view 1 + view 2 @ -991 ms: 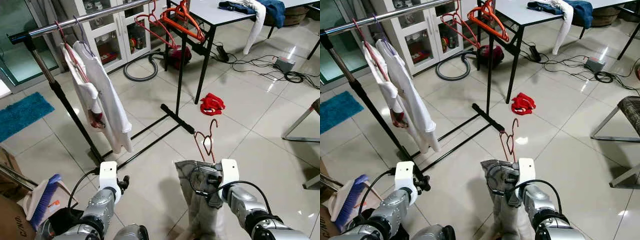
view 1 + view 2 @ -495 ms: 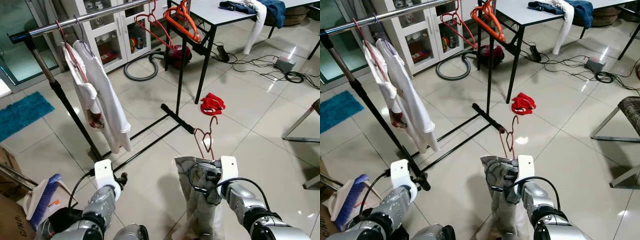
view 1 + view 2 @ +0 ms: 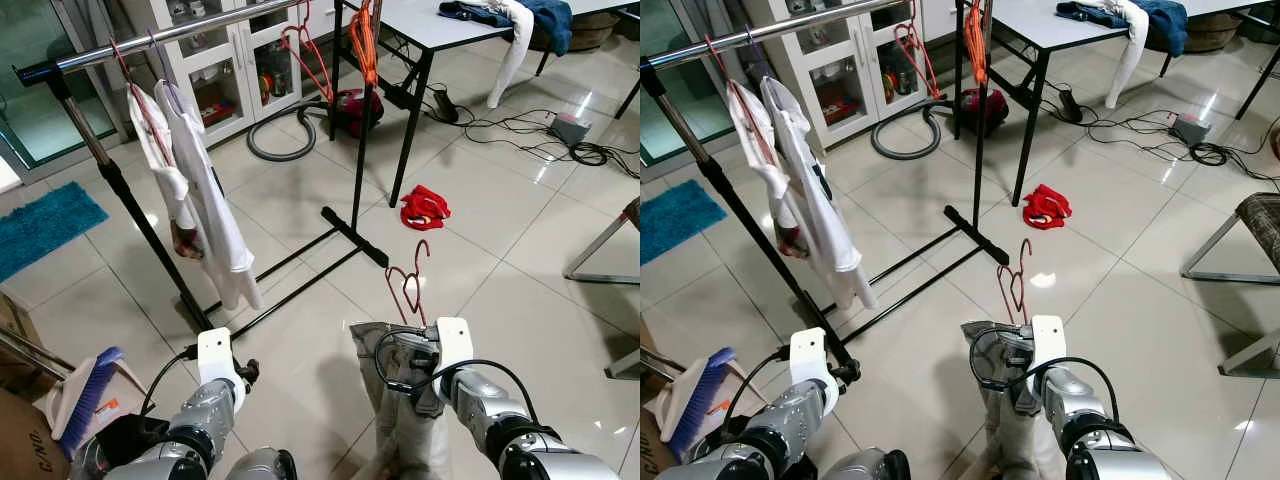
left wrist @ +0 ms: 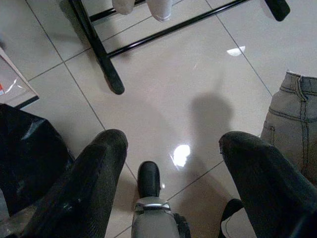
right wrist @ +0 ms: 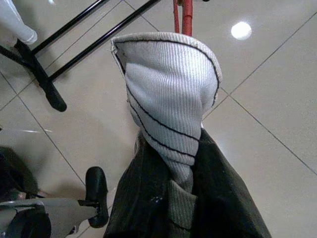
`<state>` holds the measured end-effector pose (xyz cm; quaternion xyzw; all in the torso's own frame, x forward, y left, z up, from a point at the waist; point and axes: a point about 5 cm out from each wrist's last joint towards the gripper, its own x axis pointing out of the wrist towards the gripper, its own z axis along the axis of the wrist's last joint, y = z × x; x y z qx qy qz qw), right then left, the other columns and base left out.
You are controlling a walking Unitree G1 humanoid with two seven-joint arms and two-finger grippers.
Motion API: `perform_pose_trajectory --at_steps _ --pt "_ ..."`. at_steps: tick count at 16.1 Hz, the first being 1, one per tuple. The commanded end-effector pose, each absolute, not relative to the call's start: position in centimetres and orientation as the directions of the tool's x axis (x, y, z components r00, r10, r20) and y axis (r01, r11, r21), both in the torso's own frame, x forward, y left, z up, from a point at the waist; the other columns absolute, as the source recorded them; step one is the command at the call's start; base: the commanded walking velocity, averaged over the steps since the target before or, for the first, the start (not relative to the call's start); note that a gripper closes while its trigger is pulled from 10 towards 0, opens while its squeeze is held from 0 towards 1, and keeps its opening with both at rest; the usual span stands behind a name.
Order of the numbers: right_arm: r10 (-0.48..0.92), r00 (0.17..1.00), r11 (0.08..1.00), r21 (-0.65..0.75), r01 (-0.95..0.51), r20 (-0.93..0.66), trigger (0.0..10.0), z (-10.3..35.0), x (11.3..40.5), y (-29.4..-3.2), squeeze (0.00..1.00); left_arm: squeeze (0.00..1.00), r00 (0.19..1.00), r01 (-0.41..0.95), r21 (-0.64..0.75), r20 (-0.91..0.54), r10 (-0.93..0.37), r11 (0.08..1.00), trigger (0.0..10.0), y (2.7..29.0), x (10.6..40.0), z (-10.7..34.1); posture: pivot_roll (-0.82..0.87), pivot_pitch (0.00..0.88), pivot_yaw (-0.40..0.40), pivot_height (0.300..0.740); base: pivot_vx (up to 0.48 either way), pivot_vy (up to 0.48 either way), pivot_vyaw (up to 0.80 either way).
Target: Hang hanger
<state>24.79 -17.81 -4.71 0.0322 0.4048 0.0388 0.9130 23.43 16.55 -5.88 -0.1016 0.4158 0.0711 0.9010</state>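
Glossy pale floor tiles [image 3: 300, 210] spread beneath a black clothes rack [image 3: 140, 230] with a silver rail, beside a white table [image 3: 440, 25] and a glass-fronted cabinet [image 3: 225, 70]. Low in the foreground, the red hanger [image 3: 408, 282] stands upright, hook uppermost, above the right gripper [image 3: 420, 360], whose black fingers are closed on the grey ribbed garment [image 5: 171, 94] draped over the hanger; the cloth hangs down past the wrist. The hanger sits well short of the rail, in front of the rack's foot bar [image 3: 355, 238]. The left gripper [image 4: 171, 163] hovers low over bare tile with its fingers spread wide and nothing between them. On the rail, white shirts [image 3: 205, 190] hang from hangers at the left, while red and orange empty hangers [image 3: 360, 35] hang at the far end. Beyond lie a red cloth [image 3: 424, 207] on the floor, a vacuum cleaner [image 3: 350, 108] with its hose, tangled cables [image 3: 540, 135], and a blue rug [image 3: 45, 230].
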Motion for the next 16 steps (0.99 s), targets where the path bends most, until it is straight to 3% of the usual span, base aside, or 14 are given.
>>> perform_pose_trajectory --at_steps 1,6,10,16 --pt "0.101 0.669 0.995 0.083 -0.059 -0.736 10.0 -4.6 25.0 -17.7 0.00 0.00 0.626 -0.224 -0.121 -0.778 0.048 0.967 10.0 16.7 23.0 -6.2 -0.09 0.000 0.038 0.740 0.000 0.000 0.00" --pt "0.081 0.615 0.995 0.095 -0.011 -0.784 10.0 -5.4 23.9 -17.8 0.00 0.00 0.541 -0.262 -0.099 -0.839 0.061 0.960 10.0 16.6 21.2 -7.3 -0.09 0.000 0.040 0.740 0.000 0.000 0.00" --pt "0.096 0.613 0.995 0.085 -0.046 -0.784 10.0 -5.4 24.0 -17.6 0.00 0.00 0.553 -0.189 -0.074 -0.832 0.044 0.979 10.0 16.2 21.4 -7.2 -0.09 0.000 0.037 0.740 0.000 0.000 0.00" --pt "0.089 0.611 0.996 0.090 -0.029 -0.786 10.0 -5.6 23.7 -17.6 0.00 0.00 0.553 -0.183 -0.082 -0.833 0.033 0.980 10.0 16.0 21.6 -7.1 -0.11 0.000 0.047 0.740 0.000 0.000 0.00"
